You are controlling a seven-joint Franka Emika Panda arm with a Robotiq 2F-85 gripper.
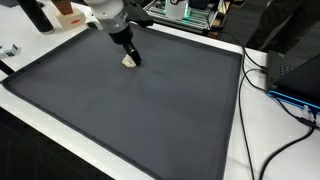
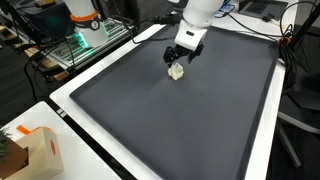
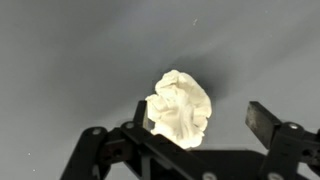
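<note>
In an exterior view the arm [image 1: 108, 14] comes in over the far left part of the dark grey mat [image 1: 150, 115]. Its white link leans down and to the right, and the black wrist slants steeply towards the surface. The gripper [image 1: 131, 58] hangs at the end, fingertips well clear of the mat, right above a crumpled white paper ball [image 1: 129, 63]. The ball lies on the mat's far side, well away from the near edge.

In the wrist view the fingers [image 3: 262, 118] stand spread wide and clamp nothing. The ball rests below them, closer to the finger on the left of that view. I cannot tell whether it touches that finger.

Further right, the mat runs out to the white table [image 1: 238, 120]. Past the rim sits a black laptop [image 1: 295, 70] trailing cables [image 1: 285, 100].
</note>
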